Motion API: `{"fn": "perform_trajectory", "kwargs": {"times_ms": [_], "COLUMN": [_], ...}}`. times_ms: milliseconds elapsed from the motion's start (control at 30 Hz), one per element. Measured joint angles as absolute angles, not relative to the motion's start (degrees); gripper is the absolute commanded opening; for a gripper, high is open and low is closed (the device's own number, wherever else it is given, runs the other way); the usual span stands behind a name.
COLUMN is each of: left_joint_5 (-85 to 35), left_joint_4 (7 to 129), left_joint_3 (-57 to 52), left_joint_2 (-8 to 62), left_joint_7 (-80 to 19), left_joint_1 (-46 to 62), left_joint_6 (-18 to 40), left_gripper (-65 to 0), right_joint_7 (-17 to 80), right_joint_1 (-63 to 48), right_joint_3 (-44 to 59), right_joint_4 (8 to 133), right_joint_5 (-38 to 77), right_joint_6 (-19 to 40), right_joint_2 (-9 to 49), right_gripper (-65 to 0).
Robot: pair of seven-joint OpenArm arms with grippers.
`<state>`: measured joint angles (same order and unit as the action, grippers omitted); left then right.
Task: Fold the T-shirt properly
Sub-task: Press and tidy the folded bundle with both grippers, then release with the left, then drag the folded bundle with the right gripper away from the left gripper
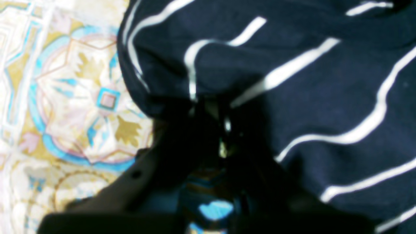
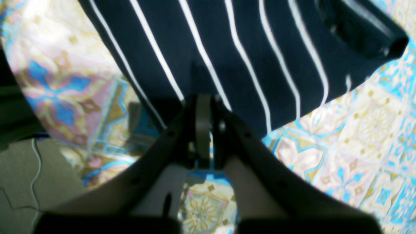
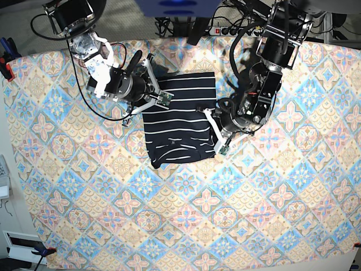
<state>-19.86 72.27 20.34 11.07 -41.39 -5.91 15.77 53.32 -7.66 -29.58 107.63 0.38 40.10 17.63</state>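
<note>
The T-shirt, dark navy with thin white stripes, lies folded into a rough rectangle in the middle of the table. My left gripper is at its right edge. In the left wrist view the left gripper is shut and empty beside the shirt's edge. My right gripper is at the shirt's upper left edge. In the right wrist view the right gripper has its jaws together above the shirt, near its edge. A sleeve end lies at the upper right.
The pastel floral-tile tablecloth covers the whole table. The table's left edge and the grey floor show in the right wrist view. A power strip and cables lie beside the table's left edge, near the front.
</note>
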Motion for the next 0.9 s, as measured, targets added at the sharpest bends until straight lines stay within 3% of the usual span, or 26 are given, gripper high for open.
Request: {"fn": "perform_trajectory", "kwargs": {"times_ms": [100,233,433,633,900], "left_joint_5": [-19.77,-19.73,-19.94,-19.73,-19.9], "left_joint_4": [78.85,85.95,92.64,97.69,98.48], "left_joint_3": [13.89,-1.02,-13.67,-20.69,-22.65], "left_joint_2": [10.57,10.96,10.15,8.38,6.39], "left_joint_7": [-42.26,-42.02,-42.15,-42.11,-42.09], "left_joint_1": [-0.51,5.17,12.21,15.97,16.69], "left_joint_6": [16.45,15.59,16.29,15.84,16.23], "left_gripper": [-65.0,-65.0,-65.0,-65.0,-65.0], "right_joint_7": [53.56,53.58,52.73,50.52,40.6], "right_joint_1": [-7.75,-7.55,-4.16,-4.75,-1.43], "right_joint_3": [-29.91,-30.17,-34.76,-35.38,-34.81], "right_joint_4": [108.81,109.01,106.56,96.42,80.44], "right_joint_5": [0.03,0.36,0.4,-0.01,-0.54], "right_joint_6": [40.01,40.14,40.21,39.86,39.4], "right_joint_2": [16.78,11.22,4.29,-2.15,-2.85], "right_gripper": [-63.5,-63.5,-63.5,-63.5,-63.7]}}
